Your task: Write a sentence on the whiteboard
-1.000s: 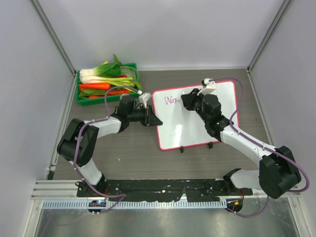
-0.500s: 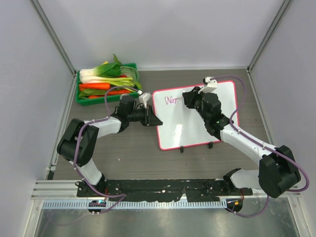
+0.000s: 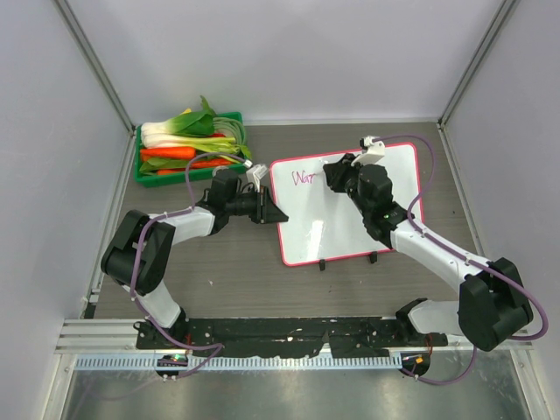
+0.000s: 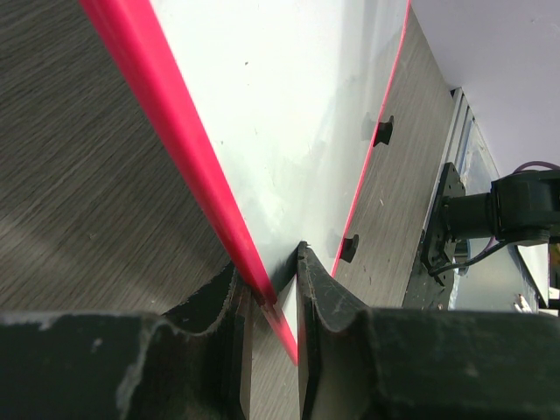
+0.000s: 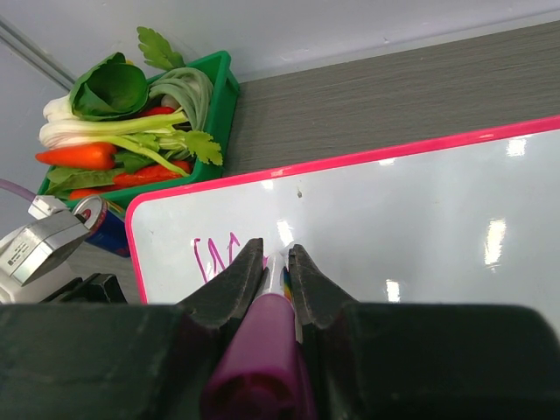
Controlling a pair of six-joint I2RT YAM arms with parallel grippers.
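The whiteboard (image 3: 319, 223), white with a pink-red frame, stands tilted up on the table, right of the middle. A few pink-magenta letters of the sentence (image 3: 303, 178) stand near its top left corner; they also show in the right wrist view (image 5: 210, 258). My left gripper (image 3: 273, 215) is shut on the whiteboard's left frame edge (image 4: 188, 171). My right gripper (image 3: 333, 177) is shut on a purple marker (image 5: 262, 350), its tip down on the whiteboard (image 5: 420, 219) just right of the letters.
A green crate (image 3: 145, 166) of vegetables stands at the back left, also in the right wrist view (image 5: 223, 96). A can (image 5: 101, 223) lies by the whiteboard's left corner. Two black feet (image 4: 382, 131) sit on the whiteboard's near edge. Grey walls close three sides.
My right gripper with the marker has shifted slightly right along the top line of writing. The left arm and whiteboard have not moved.
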